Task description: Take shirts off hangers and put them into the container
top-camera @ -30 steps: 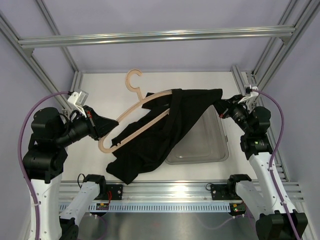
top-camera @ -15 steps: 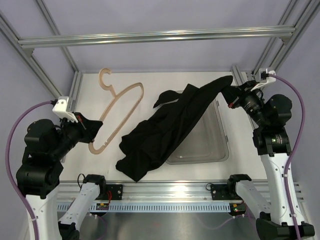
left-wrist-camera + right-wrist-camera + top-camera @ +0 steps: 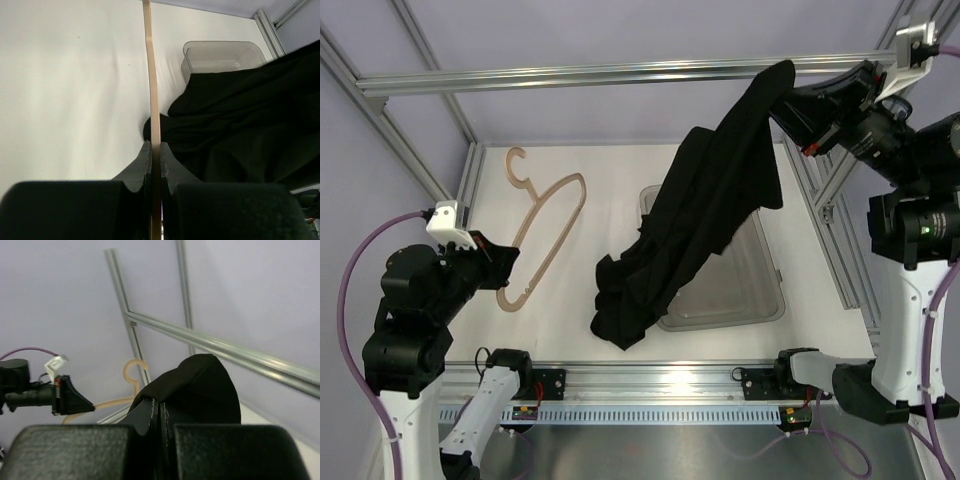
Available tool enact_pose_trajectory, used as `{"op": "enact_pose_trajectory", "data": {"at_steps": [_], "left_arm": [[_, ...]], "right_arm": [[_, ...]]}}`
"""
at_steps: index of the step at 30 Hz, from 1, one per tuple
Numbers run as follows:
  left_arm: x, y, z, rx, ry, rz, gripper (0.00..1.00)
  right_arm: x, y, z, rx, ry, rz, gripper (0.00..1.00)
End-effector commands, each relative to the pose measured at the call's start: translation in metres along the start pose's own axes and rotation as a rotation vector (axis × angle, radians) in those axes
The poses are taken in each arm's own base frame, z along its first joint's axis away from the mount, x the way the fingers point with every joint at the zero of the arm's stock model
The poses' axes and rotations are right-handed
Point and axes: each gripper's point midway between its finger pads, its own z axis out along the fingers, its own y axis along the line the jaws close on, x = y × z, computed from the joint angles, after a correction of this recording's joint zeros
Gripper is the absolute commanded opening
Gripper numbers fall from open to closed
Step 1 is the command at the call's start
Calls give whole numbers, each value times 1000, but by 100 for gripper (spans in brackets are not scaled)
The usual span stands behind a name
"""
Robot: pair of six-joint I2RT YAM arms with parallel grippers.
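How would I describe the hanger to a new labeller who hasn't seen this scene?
On the white table, look left of the clear bin and hanging black shirt. The hanger is the thin tan wooden triangle with a hook, bare, pinched by the left gripper.

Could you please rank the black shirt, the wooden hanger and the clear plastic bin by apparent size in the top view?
1. black shirt, though it hangs nearer the camera
2. clear plastic bin, partly hidden by the shirt, so unsure against the hanger
3. wooden hanger
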Motion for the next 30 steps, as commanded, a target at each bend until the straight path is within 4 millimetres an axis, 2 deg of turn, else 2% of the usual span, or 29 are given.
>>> {"op": "enact_pose_trajectory", "data": {"at_steps": [1,2,3,4,5,6,7,8,10,11,13,14,15,16,17,22,23,27,28,29,30], "left_arm": [[-14,-7,0,38,-80,0,0],[-11,-7,3,45,-73,-1,0],[-10,-7,3,44,-73,-1,0],[-8,-6,4,43,-72,0,0],[-7,-5,5,40,-70,-1,0],[-4,-3,7,37,-63,-1,0],[-2,-3,7,37,-63,-2,0],[-2,-3,7,37,-67,0,0],[2,0,9,31,-63,-4,0],[3,0,10,31,-68,-5,0],[9,1,14,36,-58,-17,0],[9,0,13,45,-74,-16,0],[10,0,14,50,-74,-22,0],[17,0,19,61,-59,-26,0],[16,-2,19,76,-75,-22,0],[26,1,27,88,-74,-12,0],[30,4,31,82,-65,-16,0],[42,6,41,93,-49,-28,0],[43,8,43,91,-50,-27,0],[44,8,46,93,-52,-24,0],[48,11,49,87,-44,-27,0]], "right_arm": [[-32,38,10,-193,-20,-54,0],[-50,55,8,-234,-51,-98,0],[-56,60,9,-265,-57,-121,0],[-54,46,22,-272,-44,-95,0],[-71,64,17,-312,-75,-144,0],[-77,67,19,-339,-91,-166,0],[-77,55,29,-342,-87,-124,0],[-93,74,22,-378,-129,-176,0],[-104,69,31,-405,-182,-179,0],[-115,82,25,-426,-227,-220,0],[-128,81,26,-431,-305,-260,0],[-131,77,29,-415,-328,-266,0],[-142,81,24,-396,-387,-317,0],[-146,81,24,-382,-412,-341,0],[-148,74,26,-355,-429,-352,0],[-189,75,11,-232,-638,-522,0],[-199,82,4,-220,-683,-559,0],[-232,74,-11,-90,-864,-684,0],[-235,72,-12,-72,-879,-708,0],[-241,80,-20,-70,-914,-736,0],[-242,75,-18,-54,-931,-756,0]]}}
